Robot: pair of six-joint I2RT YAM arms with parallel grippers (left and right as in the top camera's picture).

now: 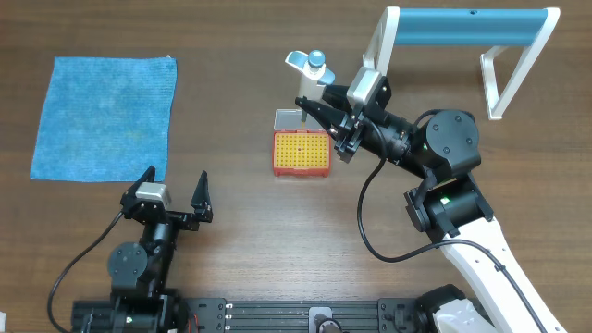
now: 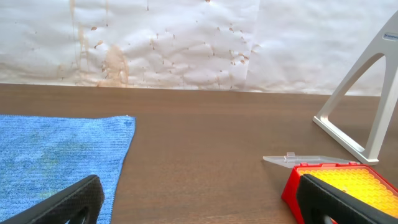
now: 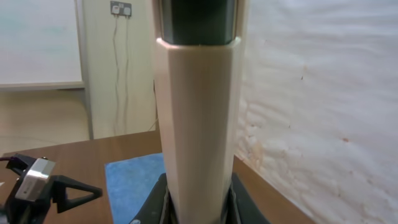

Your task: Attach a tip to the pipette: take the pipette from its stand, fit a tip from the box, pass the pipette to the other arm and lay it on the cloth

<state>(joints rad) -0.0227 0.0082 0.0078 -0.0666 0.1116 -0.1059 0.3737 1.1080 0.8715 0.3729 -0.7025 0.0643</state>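
Top view: right gripper (image 1: 324, 118) clamps pipette (image 1: 314, 67) over mid-table tip box (image 1: 302, 152), likely for tip fitting; left gripper (image 1: 176, 190), fingers apart, sits near the front edge, probably for handover.

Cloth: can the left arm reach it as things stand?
Probably yes. The left gripper sits open beside the cloth, at its near corner, with nothing between them; the pipette is off in the right gripper.
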